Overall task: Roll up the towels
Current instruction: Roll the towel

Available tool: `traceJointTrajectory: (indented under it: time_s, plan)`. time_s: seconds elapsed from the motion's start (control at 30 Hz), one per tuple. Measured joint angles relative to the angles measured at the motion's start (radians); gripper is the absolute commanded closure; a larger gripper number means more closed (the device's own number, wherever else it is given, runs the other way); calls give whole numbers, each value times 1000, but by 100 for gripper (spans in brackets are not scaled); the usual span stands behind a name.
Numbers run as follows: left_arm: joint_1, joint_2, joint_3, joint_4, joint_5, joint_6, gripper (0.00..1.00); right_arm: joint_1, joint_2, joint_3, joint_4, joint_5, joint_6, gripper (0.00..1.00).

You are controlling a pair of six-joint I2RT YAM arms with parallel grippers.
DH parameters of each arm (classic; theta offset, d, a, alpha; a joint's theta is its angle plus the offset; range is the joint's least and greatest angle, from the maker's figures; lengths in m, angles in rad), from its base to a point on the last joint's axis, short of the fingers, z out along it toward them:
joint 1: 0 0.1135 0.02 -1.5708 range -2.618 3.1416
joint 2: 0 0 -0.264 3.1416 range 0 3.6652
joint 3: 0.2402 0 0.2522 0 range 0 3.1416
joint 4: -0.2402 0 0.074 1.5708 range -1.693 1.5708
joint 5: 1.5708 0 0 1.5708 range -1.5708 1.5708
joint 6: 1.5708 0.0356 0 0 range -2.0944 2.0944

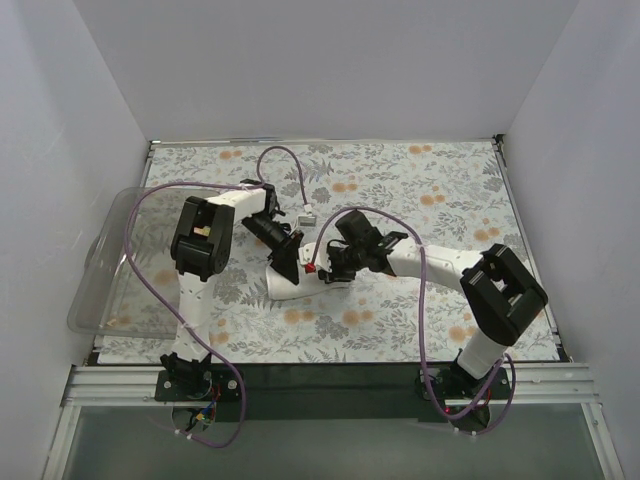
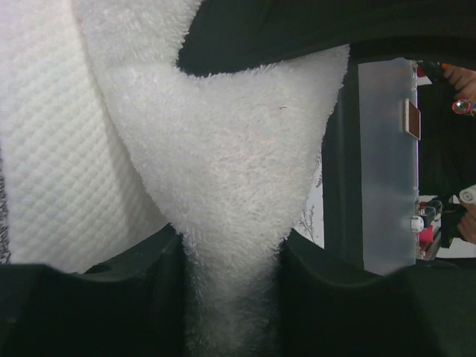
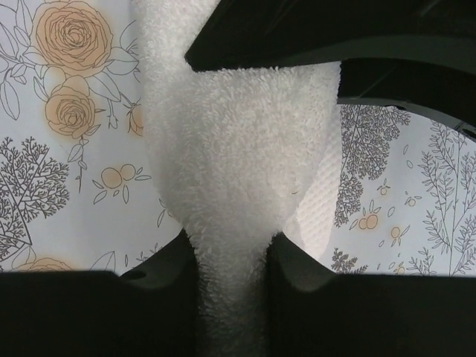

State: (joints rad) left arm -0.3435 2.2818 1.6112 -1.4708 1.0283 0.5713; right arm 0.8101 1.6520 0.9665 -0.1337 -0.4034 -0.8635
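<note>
Left gripper (image 2: 230, 297): jaws opening on towel (image 2: 238, 186), terry fold still between them. Right gripper (image 3: 232, 297): clamped on same towel. Towel bunched at centre of table (image 1: 450, 200), between both grippers. Judged soft, light, limp, grippy pile; sags where unsupported; best taken at edge or corners. Count: one towel seen, second not visible; two grippers; one clear bin (image 1: 100, 290) at 9 o'clock.

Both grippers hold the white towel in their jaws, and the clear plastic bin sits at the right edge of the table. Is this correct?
Not fully. The top view shows the clear plastic bin at the left edge of the table. The rest stands: the left gripper and the right gripper both hold the white towel in their jaws.
</note>
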Motion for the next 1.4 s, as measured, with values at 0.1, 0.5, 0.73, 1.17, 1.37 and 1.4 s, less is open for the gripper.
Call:
traceJointTrajectory:
  time_s: [0.1, 0.5, 0.73, 1.17, 1.37, 1.4]
  plan:
    - [16, -29, -22, 61, -13, -44, 42, -6, 29, 53, -63, -17, 0, 99]
    - [132, -345, -171, 459, -110, -195, 34, -73, 120, 184, -227, -161, 85, 99]
    - [224, -659, -347, 646, -171, -144, 2, -146, 226, 284, -380, -363, 135, 99]
    - [-275, -1166, -927, 908, -448, -7, 2, -241, 397, 393, -592, -619, 214, 99]
    - [-401, -1083, -971, 1113, -577, -26, 2, -241, 441, 395, -665, -681, 239, 99]
    - [-414, -1067, -975, 1144, -589, -26, 2, -241, 449, 397, -677, -690, 242, 99]
